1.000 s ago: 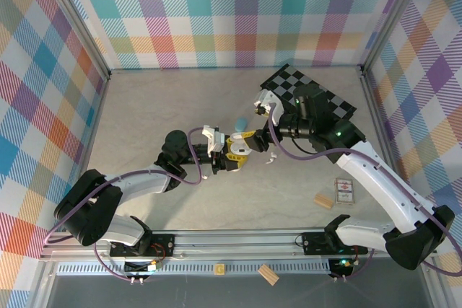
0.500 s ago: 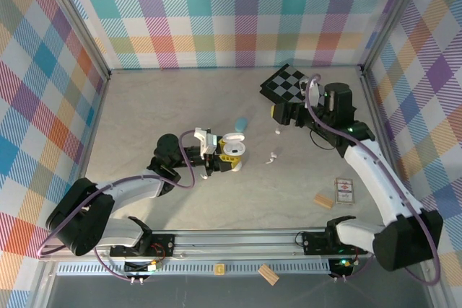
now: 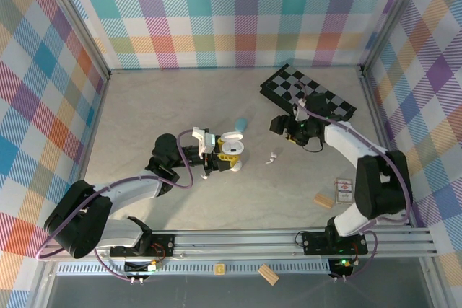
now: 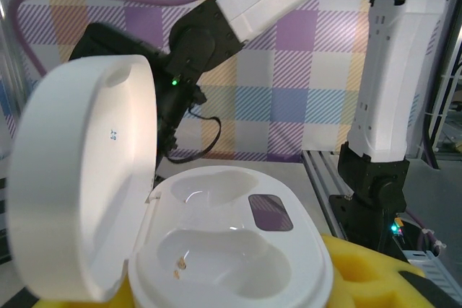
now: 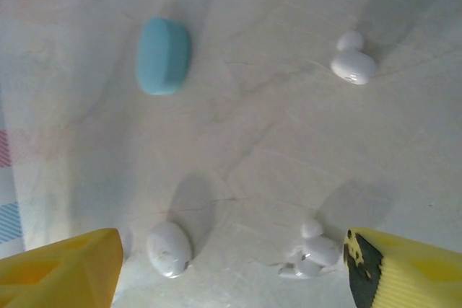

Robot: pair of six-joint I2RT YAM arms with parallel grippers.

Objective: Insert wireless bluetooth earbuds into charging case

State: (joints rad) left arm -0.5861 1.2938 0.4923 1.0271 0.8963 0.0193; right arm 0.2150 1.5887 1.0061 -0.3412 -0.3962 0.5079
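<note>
Two white earbuds (image 5: 169, 249) are seen loose on the worktop (image 5: 274, 142), between the spread yellow fingers (image 5: 65, 268) of the right hand (image 5: 231, 261). A third earbud (image 5: 354, 64) lies at one o'clock and a light blue piece (image 5: 163, 55) at eleven. The hand is judged to be held open over them so that one bud can be straddled. From overhead, the charging case (image 3: 229, 151) is found at eight o'clock of it, clamped in the left hand (image 3: 225, 159). Its lid (image 4: 79, 192) is laid back and both wells are empty, presumably steadied for loading.
</note>
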